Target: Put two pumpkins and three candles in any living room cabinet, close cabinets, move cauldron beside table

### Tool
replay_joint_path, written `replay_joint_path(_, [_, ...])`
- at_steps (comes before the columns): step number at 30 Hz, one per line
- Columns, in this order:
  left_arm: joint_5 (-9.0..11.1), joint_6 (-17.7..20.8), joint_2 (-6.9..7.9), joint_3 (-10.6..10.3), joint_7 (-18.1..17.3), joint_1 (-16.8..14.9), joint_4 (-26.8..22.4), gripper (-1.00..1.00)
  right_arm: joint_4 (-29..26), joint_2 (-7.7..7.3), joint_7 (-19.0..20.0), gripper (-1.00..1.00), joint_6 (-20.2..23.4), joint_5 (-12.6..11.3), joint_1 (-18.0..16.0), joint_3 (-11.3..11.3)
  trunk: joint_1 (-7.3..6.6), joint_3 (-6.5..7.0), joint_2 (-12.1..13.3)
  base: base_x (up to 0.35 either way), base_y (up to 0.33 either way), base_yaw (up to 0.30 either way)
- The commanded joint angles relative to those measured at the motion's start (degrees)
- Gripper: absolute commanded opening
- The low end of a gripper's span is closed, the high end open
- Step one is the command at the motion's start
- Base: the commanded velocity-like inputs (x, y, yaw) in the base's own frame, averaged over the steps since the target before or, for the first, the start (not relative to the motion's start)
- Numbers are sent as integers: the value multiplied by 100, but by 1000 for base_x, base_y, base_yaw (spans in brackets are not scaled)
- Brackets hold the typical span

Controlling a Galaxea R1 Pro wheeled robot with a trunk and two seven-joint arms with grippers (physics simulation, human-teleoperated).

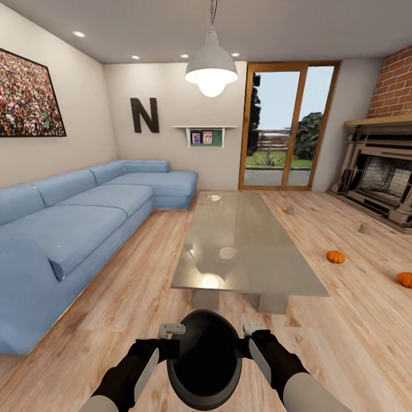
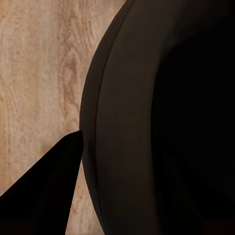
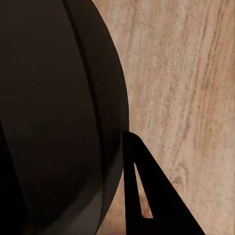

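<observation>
The cauldron (image 1: 204, 357) hangs between the 2 grippers just short of the near end of the table (image 1: 246, 252), its dark mouth facing up. The left gripper (image 1: 170, 339) bears on one side of its rim and the right gripper (image 1: 256, 337) on the opposite side, each closed down against the wall. From the wrist cameras, a dark finger lies along the curved black wall (image 2: 147, 122) on the left and another along the bulging side (image 3: 63, 112) on the right, with wooden floor (image 3: 186, 98) behind. It looks pinned between the 2 arms; whether either one has the rim pinched between its fingers, I cannot tell.

This pot is probably rigid and fairly heavy for its size, with a smooth rounded body that offers little to bite on. The rim is the sensible place to hold, at 2 opposite points, and any uneven pull from one arm could let it roll or slip out. It should tolerate a firm squeeze and a plain set-down on the floor beside the table.

Beyond the table's right edge, 2 pumpkins (image 1: 336, 257) (image 1: 405, 279) sit on the floor, and 2 candles (image 1: 290, 210) (image 1: 364, 228) stand farther back towards the fireplace (image 1: 380, 177). A pale spot on the table's far end is a light's reflection in the glossy top.
</observation>
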Motion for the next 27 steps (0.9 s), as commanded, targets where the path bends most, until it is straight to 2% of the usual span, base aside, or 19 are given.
replay_joint_path(1, [85,-170,7,-48,21,-5,-36,-100,6,-9,-45,-100,29,-27,-4,66,21,-24,-45,0,0,0])
replay_joint_path(8, [85,-170,7,-48,22,-4,-36,-100,6,-6,-45,-100,28,-27,-4,66,174,-135,-326,0,0,-37])
replay_joint_path(18, [85,-170,6,-48,16,-5,-36,-100,6,-12,-45,-100,28,-27,-4,66,174,-72,-326,0,0,-178])
replay_joint_path(23, [86,-170,7,-48,14,-4,-36,-100,6,-7,-45,-100,29,-27,-4,66,174,-66,-326,12,0,-38])
replay_joint_path(27, [85,-170,-1,-48,14,-5,-36,-100,6,-5,-45,-100,28,-27,-4,66,174,-65,-326,186,0,-3])
